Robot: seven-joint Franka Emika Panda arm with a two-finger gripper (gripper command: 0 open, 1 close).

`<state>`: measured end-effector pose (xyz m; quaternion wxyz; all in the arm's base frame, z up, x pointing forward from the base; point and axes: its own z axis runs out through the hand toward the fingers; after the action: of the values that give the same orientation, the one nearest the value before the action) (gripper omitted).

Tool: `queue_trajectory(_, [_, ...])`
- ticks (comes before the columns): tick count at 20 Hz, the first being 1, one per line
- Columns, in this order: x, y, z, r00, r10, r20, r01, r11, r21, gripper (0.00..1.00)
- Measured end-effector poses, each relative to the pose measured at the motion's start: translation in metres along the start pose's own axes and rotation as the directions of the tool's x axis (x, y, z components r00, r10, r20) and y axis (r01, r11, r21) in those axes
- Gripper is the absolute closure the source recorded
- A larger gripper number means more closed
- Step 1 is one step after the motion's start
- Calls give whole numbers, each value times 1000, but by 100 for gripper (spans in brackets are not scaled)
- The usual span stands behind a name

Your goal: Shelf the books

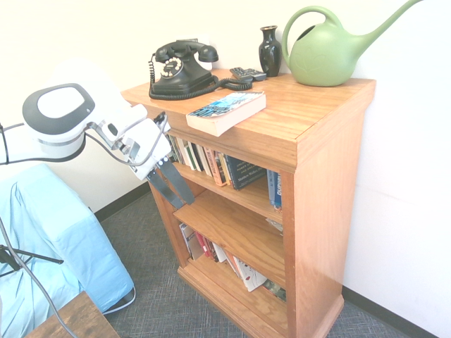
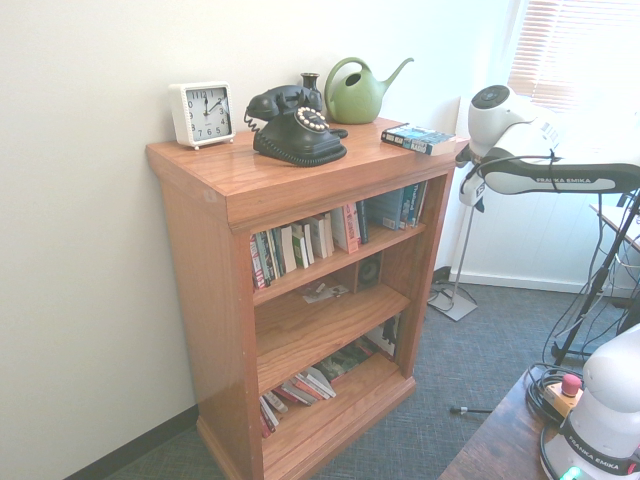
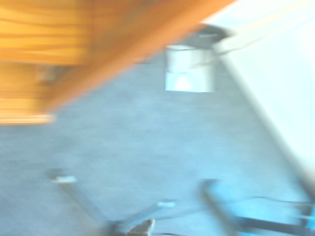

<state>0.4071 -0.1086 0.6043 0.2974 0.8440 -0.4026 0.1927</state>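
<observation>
Lying flat, book [image 1: 227, 111] long axis diagonal on shelf [image 1: 310, 120] top.

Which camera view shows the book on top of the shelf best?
The first exterior view: the book lies close, its cover and page edges clear. The second exterior view shows it small and far. The blurred wrist view misses it.

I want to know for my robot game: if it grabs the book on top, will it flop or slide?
The book looks thick, so probably fairly stiff and a bit heavy. It lies flat on the smooth top of the shelf, overhanging the front edge, so a push would likely slide it. Its paperback cover may flex.
</observation>
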Motion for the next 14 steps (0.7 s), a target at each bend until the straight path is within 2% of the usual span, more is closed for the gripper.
queue_trajectory(4, [12, -8, -28, 995, -58, -85, 49, 993, -107, 0])
queue_trajectory(7, [19, -21, -43, 985, -100, -138, 71, 977, -201, 0])
queue_trajectory(10, [22, -35, -50, 980, -124, -157, 74, 954, -291, 0])
queue_trajectory(14, [23, -57, -63, 971, -156, -180, 82, 929, -360, 0])
